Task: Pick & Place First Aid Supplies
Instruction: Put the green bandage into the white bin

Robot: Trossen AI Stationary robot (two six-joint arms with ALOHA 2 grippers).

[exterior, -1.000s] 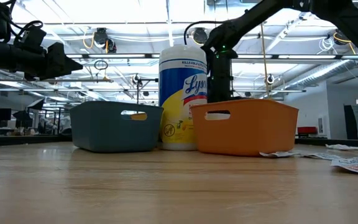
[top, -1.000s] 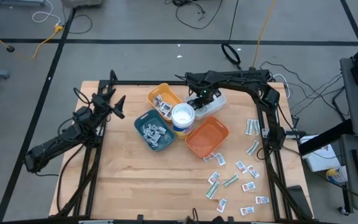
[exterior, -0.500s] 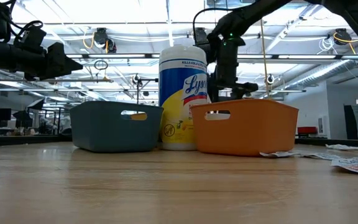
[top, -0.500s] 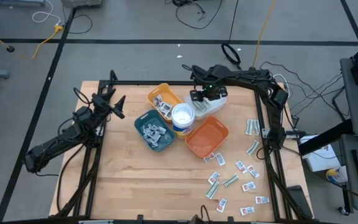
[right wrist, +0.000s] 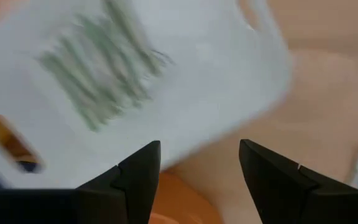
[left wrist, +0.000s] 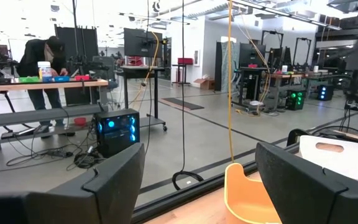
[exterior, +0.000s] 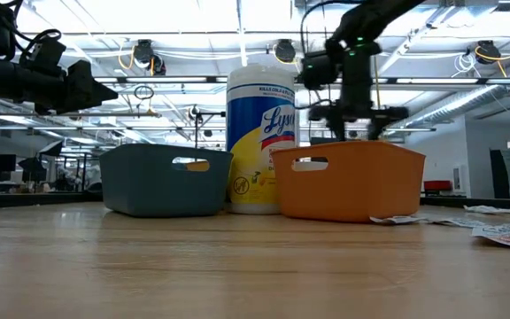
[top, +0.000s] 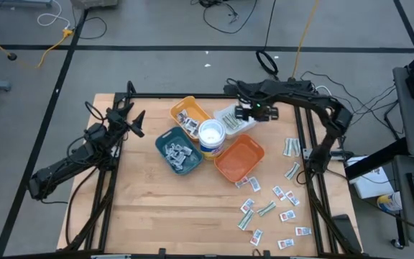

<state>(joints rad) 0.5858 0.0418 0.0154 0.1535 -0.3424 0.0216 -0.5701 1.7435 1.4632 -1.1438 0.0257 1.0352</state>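
Fingers of the right gripper (right wrist: 194, 180) stand parted with nothing between them — it hangs above the white tray (top: 233, 119), near that tray's far-right corner in the high view (top: 257, 111). In the right wrist view the tray's floor holds a loose bunch of green-white strips (right wrist: 98, 74), blurred; the wooden table (right wrist: 328, 93) shows past the tray's rim, and an orange edge lies just under the fingers. In the low view this gripper (exterior: 354, 113) hangs behind and above the orange tray (exterior: 348, 180).

The four trays cluster around the white round tub (top: 211, 137), which stands upright at their middle: the white tray behind it to the right, the yellow tray (top: 190, 115) behind to the left with some packets in it, the blue-grey tray (top: 178, 151) in front to the left with pale packets in it, and the orange tray in front to the right, its floor bare as far as can be seen.

The rest of the first aid supplies (top: 275, 208) lie scattered flat on the table's right side, from just beside the orange tray down towards the near right corner — white squares, green-white strips and red-marked ones, well apart from the right gripper.

The left gripper (top: 136, 122) waits over the table's left side, fingers (left wrist: 114, 180) wide apart and holding nothing.
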